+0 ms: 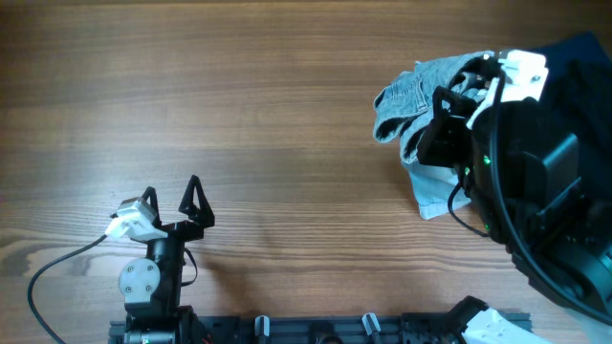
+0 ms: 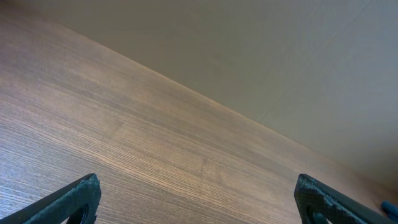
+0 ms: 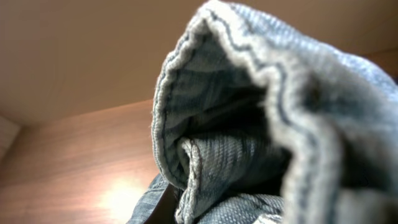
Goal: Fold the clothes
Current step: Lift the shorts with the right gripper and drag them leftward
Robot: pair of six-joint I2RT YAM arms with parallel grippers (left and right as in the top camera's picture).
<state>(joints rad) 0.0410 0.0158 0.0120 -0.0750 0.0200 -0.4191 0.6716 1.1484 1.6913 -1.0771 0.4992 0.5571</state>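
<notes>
Overhead, the left arm sat low near the table's near edge, its wrist drawn in close over its base. The left claw (image 1: 172,188) pointed away across the table (image 1: 239,96) with its two fingers spread wide and nothing between them. Far to that claw's right, the right arm reached in from the right side, bent over. The right claw (image 1: 457,91) was closed on the clothes (image 1: 411,91), a bunch of faded blue denim. The denim gathered on the far side of the claw, and a paler flap hung down to the table on its near side.

In the left wrist view, the left claw (image 2: 199,202) showed only its two fingertips (image 2: 78,199) at the lower corners. They stood well apart, with bare table (image 2: 155,124) ahead.

In the right wrist view, the clothes (image 3: 249,124) crowded right against the claw and filled most of the frame. A stitched hem curled over a dark fold. The fingers themselves could not be made out. The table (image 3: 74,162) lay beyond to the left.
</notes>
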